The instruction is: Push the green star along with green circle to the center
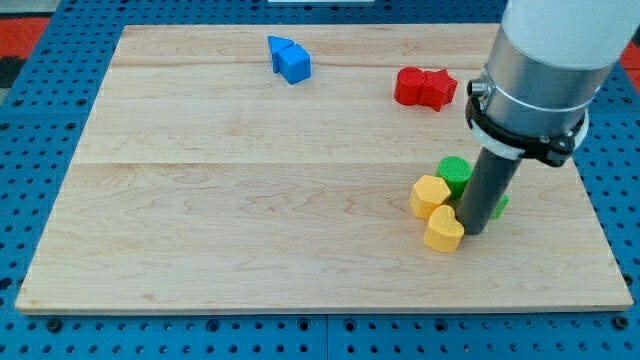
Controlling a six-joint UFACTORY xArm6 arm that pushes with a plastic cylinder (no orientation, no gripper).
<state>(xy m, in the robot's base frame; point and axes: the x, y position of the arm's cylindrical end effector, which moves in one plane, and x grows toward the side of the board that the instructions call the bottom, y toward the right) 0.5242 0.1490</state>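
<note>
Down at the board's lower right, my tip [474,230] stands on the wooden board [250,200] as a bare rod with nothing to open or close and nothing held; it only presses sideways. It sits just beside the yellow heart-like block [443,229], which lies at its nine o'clock, apparently touching. A yellow hexagon block [430,194] lies at about ten o'clock from my tip, touching the first yellow block. The green circle [454,172] is at roughly eleven o'clock, close against the rod. At two o'clock a green sliver, the green star [499,206], peeks out behind the rod; its shape is mostly hidden. Both green blocks sit well right of the board's centre. Farther up, at twelve o'clock, lie two touching red blocks [425,88]; far at ten o'clock, near the top edge, two blue blocks [289,60].
</note>
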